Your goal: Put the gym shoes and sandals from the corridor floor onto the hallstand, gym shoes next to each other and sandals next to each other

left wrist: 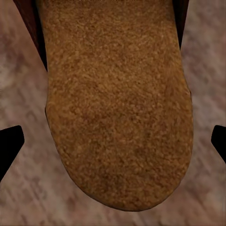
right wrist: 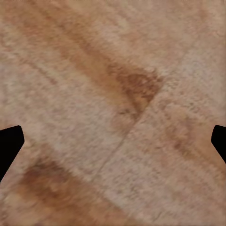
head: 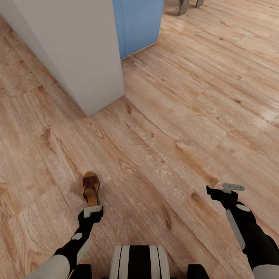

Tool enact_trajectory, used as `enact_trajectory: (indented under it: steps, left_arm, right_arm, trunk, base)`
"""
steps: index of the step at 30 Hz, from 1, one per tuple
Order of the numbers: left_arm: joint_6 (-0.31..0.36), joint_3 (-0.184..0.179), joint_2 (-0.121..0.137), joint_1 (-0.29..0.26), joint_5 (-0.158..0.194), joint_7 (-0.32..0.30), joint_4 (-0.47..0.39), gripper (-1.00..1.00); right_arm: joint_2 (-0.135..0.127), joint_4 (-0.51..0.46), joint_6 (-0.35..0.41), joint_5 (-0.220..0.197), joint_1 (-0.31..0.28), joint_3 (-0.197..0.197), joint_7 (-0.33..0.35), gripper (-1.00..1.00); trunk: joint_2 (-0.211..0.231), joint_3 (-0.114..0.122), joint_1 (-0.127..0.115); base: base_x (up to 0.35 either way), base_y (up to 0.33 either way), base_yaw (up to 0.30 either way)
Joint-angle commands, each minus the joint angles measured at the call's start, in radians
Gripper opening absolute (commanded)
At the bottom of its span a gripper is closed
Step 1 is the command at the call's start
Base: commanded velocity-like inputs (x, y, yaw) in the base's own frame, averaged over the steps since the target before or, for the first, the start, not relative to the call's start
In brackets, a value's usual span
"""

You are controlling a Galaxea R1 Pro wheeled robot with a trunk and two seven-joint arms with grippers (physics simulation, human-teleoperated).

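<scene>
Left gripper hangs spread over the sandal on the floor. We judge it light and stiff; grasp across the footbed edges.

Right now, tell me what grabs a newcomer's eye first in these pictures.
A lone brown sandal lies on the wood-plank floor just ahead of the left gripper, its tan footbed looming large in the left wrist view. A pale grey block rises at upper left, with a blue panel behind it.

1. Corridor floor: wood-plank laminate, visible grain and knots, faint sheen;
2. Sandal: dark leather-look strap; tan footbed matt, finely rough, suede-like;
3. Wall block: smooth, matt grey.
</scene>
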Motion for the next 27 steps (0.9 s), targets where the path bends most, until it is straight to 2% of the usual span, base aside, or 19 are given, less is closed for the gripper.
enact_trajectory:
  steps: [1, 22, 27]
  left_arm:
    - [-0.004, 0.003, -0.001, 0.000, -0.005, 0.003, 0.001, -1.00]
    - [-0.004, 0.003, 0.000, 0.000, -0.005, 0.002, -0.002, -1.00]
    - [-0.004, 0.000, -0.001, 0.002, -0.005, 0.002, -0.037, -1.00]
  right_arm:
    - [0.000, -0.002, 0.004, -0.010, 0.000, 0.001, -0.005, 1.00]
    - [0.000, -0.001, 0.004, -0.010, -0.001, 0.001, -0.005, 1.00]
    - [0.000, -0.002, 0.004, -0.010, 0.000, 0.001, -0.005, 1.00]
  trunk:
    - [0.000, 0.000, 0.000]
    - [0.000, 0.000, 0.000]
    - [0.000, 0.000, 0.000]
  base:
    - [0.004, 0.000, 0.000]
    - [0.000, 0.000, 0.000]
    - [0.000, 0.000, 0.000]
